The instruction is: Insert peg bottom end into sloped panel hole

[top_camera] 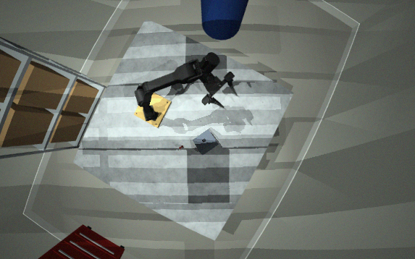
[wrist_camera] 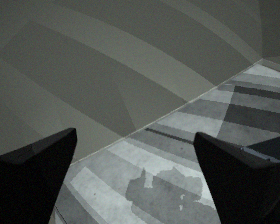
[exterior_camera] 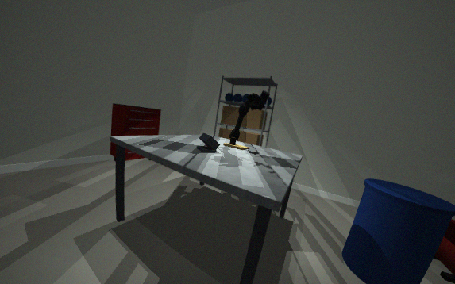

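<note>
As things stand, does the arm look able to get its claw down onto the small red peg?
Probably yes. The claw is open and raised, holding nothing. The red peg stands in the open on the table, beside the sloped panel but apart from it, with nothing between them.

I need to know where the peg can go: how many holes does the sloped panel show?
1: a small dark hole in the face of the sloped panel, near its middle in the top view. The panel's other sides are hidden.
</note>
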You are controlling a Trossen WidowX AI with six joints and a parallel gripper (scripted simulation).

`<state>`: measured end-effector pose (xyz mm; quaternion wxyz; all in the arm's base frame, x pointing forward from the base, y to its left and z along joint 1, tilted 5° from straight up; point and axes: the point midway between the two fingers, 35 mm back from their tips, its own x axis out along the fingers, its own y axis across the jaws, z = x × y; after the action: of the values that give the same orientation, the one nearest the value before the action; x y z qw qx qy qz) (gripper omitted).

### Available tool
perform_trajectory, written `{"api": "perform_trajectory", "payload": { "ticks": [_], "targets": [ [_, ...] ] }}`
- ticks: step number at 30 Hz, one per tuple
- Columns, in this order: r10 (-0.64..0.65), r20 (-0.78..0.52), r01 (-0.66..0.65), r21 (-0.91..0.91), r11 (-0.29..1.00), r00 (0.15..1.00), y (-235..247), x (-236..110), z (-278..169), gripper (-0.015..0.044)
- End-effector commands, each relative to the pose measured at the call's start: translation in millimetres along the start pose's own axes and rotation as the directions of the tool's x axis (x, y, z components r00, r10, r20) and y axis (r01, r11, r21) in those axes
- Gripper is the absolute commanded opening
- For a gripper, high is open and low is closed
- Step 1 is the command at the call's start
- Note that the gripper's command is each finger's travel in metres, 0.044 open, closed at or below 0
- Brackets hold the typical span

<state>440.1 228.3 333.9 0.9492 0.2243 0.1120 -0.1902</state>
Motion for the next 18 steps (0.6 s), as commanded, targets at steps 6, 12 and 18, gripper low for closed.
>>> {"api": "perform_trajectory", "payload": {
  "ticks": [6, 12, 18],
  "targets": [
    [-0.026, -0.023, 0.023, -0.127, 0.992, 0.999, -12.0, 12.7, -1.1, 0.0440],
    [-0.062, -0.053, 0.044, -0.292, 0.955, 0.997, -28.3, 28.0, -2.5, 0.0440],
    [-0.098, -0.084, 0.050, -0.446, 0.893, 0.992, -45.4, 42.3, -3.9, 0.0440]
  ]
}}
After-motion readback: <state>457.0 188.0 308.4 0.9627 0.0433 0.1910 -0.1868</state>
